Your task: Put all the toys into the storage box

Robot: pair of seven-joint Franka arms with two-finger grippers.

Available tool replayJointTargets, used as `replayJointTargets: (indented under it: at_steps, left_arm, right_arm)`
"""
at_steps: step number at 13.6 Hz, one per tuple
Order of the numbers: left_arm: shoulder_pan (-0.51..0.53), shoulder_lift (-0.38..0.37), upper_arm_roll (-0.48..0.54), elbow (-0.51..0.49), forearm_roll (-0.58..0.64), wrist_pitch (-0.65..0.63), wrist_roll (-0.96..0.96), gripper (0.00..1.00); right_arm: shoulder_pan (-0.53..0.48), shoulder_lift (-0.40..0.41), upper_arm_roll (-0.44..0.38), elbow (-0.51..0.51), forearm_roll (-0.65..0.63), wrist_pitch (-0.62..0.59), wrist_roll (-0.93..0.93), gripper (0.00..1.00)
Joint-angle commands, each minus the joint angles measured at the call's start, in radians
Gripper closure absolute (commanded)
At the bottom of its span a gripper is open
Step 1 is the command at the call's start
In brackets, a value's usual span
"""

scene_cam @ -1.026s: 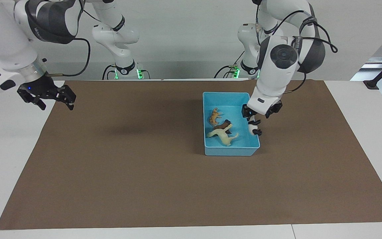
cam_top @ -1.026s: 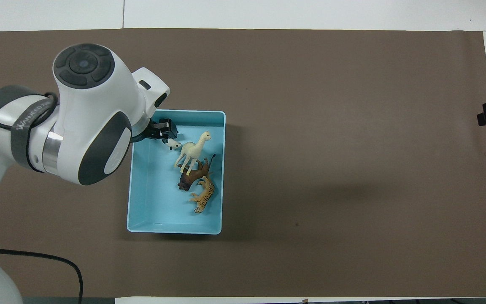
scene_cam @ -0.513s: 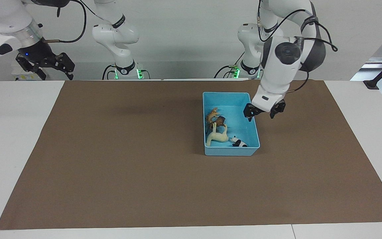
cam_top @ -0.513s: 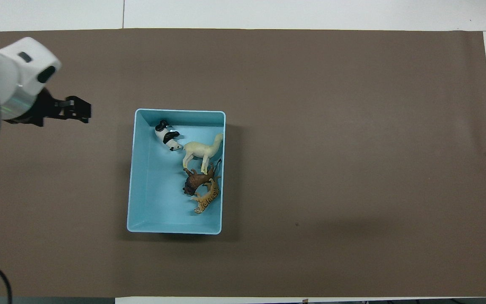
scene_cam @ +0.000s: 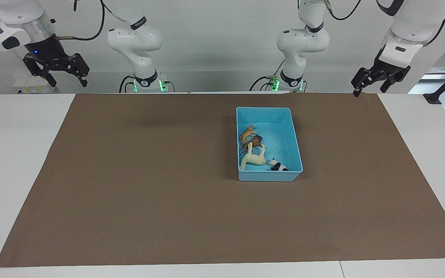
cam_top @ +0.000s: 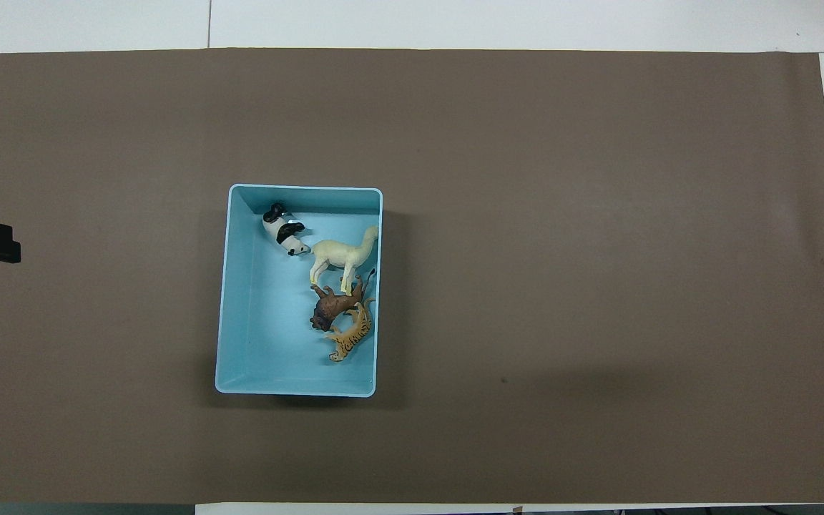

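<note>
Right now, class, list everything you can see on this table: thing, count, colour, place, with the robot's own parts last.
storage box: one, light blue, on the mat toward the left arm's end.
panda: one, black and white, in the box, farthest from the robots.
llama: one, cream, in the box beside the panda.
lion: one, brown, in the box, touching the llama.
tiger: one, orange striped, in the box, nearest the robots.
mat: one, brown, covering the table.
left pincer: one, black, open, raised, empty.
right pincer: one, black, open, raised, empty.
</note>
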Motion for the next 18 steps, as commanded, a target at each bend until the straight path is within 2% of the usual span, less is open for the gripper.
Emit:
replayJointTargets:
  at_steps: [1, 3, 7, 14, 16, 18]
  left_arm:
    - [0.001, -0.038, -0.002, -0.077, -0.006, -0.033, 0.02, 0.0]
    - [0.005, -0.027, -0.001, -0.06, -0.009, 0.022, 0.079, 0.0]
    - [0.025, 0.019, -0.004, -0.012, -0.015, -0.023, 0.108, 0.0]
    - [0.027, 0.028, -0.007, -0.025, -0.06, 0.062, 0.129, 0.0]
    - [0.028, 0.062, -0.01, 0.007, -0.054, 0.052, 0.144, 0.0]
    - [0.025, 0.057, -0.011, 0.005, -0.055, 0.052, 0.147, 0.0]
  right_arm:
    - [-0.029, 0.077, 0.014, 0.12, 0.008, -0.065, -0.013, 0.0]
    - [-0.04, 0.077, 0.016, 0.105, 0.007, -0.065, -0.015, 0.0]
    - [-0.043, 0.076, 0.016, 0.094, 0.004, -0.064, -0.019, 0.0]
    - [-0.041, 0.073, 0.017, 0.089, -0.009, -0.065, -0.018, 0.0]
    - [-0.04, 0.073, 0.019, 0.088, -0.013, -0.062, -0.018, 0.0]
    - [-0.04, 0.071, 0.02, 0.088, -0.012, -0.064, -0.018, 0.0]
